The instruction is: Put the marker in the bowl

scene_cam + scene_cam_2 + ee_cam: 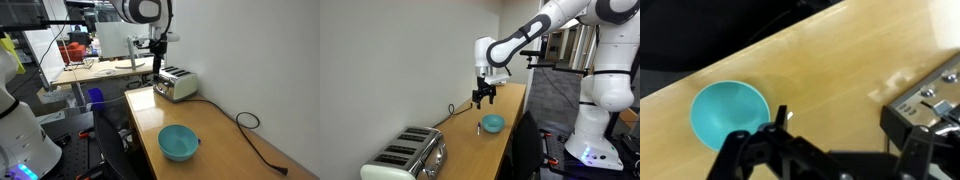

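Observation:
The teal-blue bowl (178, 143) sits on the wooden table near its front edge; it also shows in an exterior view (493, 123) and in the wrist view (728, 110). The marker (781, 116), a small white stick with a dark cap, is on the table right beside the bowl's rim; in an exterior view (480, 127) it is a tiny mark next to the bowl. My gripper (158, 70) (483, 98) (830, 160) is open and empty. It hangs well above the table, between the toaster and the bowl.
A silver toaster (178, 84) (410, 155) (930, 100) stands at one end of the table. A black cable (247, 121) runs along the wall side of the table. The white wall borders the table's far side.

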`<state>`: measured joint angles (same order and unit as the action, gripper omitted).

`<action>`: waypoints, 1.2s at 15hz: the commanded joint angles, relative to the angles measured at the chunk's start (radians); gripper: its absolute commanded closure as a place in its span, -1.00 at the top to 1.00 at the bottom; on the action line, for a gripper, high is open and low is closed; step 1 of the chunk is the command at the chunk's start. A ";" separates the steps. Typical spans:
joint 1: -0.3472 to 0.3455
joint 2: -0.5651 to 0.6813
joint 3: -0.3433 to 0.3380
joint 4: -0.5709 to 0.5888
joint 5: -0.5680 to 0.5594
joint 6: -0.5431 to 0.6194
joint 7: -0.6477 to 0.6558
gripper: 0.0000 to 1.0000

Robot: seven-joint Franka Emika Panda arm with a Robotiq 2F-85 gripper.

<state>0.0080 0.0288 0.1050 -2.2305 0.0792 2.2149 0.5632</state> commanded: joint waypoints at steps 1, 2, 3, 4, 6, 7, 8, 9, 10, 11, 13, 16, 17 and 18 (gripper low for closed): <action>0.021 0.137 -0.039 0.064 0.024 0.155 0.143 1.00; 0.025 0.185 -0.054 0.086 0.034 0.185 0.177 1.00; 0.033 0.225 -0.070 0.105 0.037 0.210 0.219 1.00; 0.040 0.265 -0.084 0.124 0.046 0.232 0.256 1.00; 0.045 0.337 -0.107 0.167 0.089 0.250 0.310 1.00; 0.047 0.368 -0.117 0.184 0.110 0.260 0.328 1.00; 0.052 0.392 -0.126 0.201 0.124 0.260 0.344 1.00; 0.060 0.417 -0.141 0.215 0.128 0.264 0.369 1.00; 0.062 0.442 -0.149 0.228 0.138 0.271 0.380 1.00; 0.065 0.458 -0.157 0.236 0.141 0.276 0.395 1.00; 0.066 0.493 -0.168 0.243 0.148 0.305 0.406 1.00; 0.072 0.529 -0.187 0.236 0.147 0.357 0.410 1.00; 0.067 0.542 -0.189 0.235 0.152 0.373 0.400 1.00; 0.065 0.554 -0.191 0.234 0.156 0.384 0.396 1.00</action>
<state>0.0539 0.5592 -0.0645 -1.9997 0.2021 2.5584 0.9510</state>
